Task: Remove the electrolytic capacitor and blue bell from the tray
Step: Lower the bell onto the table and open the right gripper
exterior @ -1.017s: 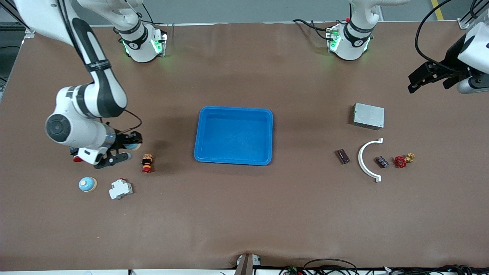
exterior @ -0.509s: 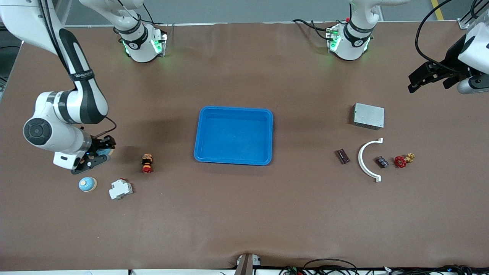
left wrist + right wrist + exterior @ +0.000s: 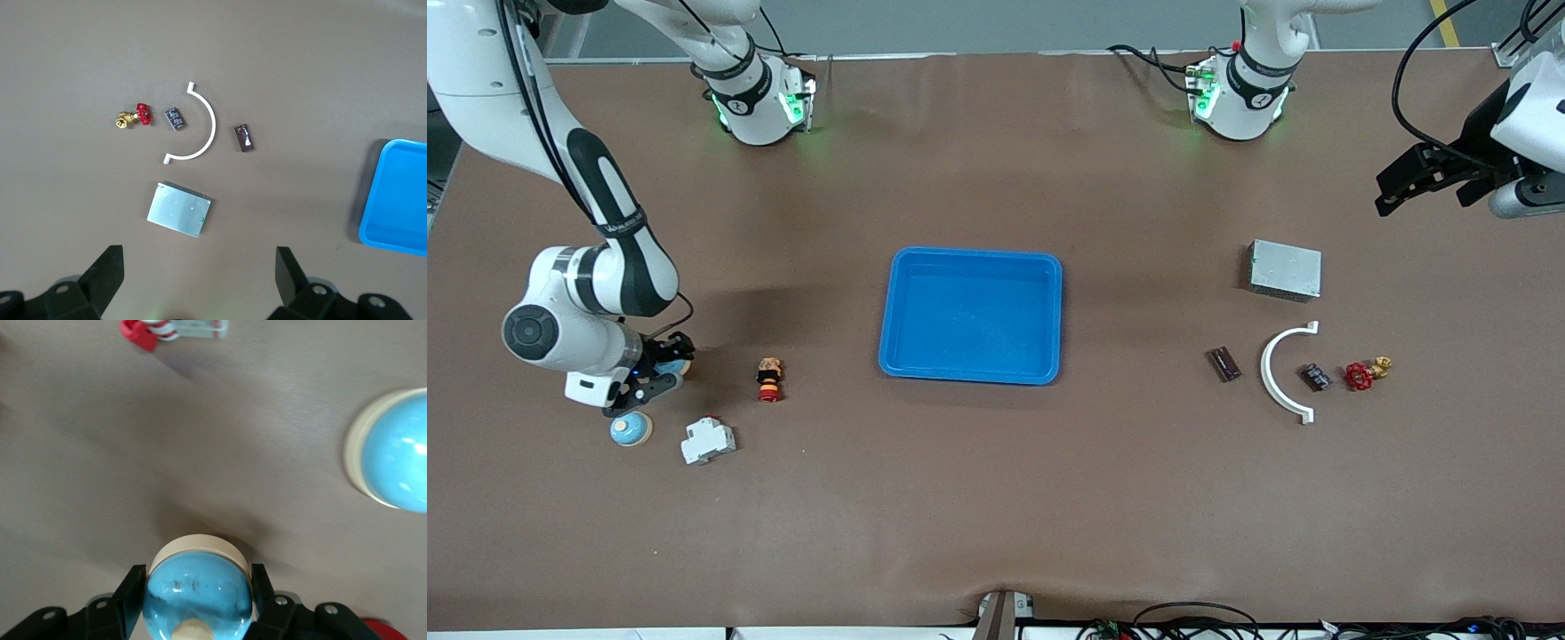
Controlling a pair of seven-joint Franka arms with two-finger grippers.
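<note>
My right gripper point(image 3: 660, 369) is shut on a blue bell with a cream base point(image 3: 198, 587), low over the table at the right arm's end. A second blue bell point(image 3: 631, 429) sits on the table beside it, nearer the front camera, and shows in the right wrist view point(image 3: 393, 450). Two small dark capacitor-like parts point(image 3: 1224, 364) point(image 3: 1315, 376) lie at the left arm's end, one on each side of a white arc point(image 3: 1279, 373). My left gripper point(image 3: 1414, 182) is open and empty, high over that end; its wrist view shows both parts point(image 3: 243, 138) point(image 3: 175, 119).
A blue tray point(image 3: 971, 260) stands at the table's middle. A white breaker point(image 3: 708, 440) and a red-and-yellow button point(image 3: 769, 380) lie near the right gripper. A grey metal box point(image 3: 1285, 269) and a red valve point(image 3: 1360, 375) lie by the arc.
My right gripper has carried the blue bell away from the button toward the right arm's end, then settled close beside the second bell. The left arm has not moved.
</note>
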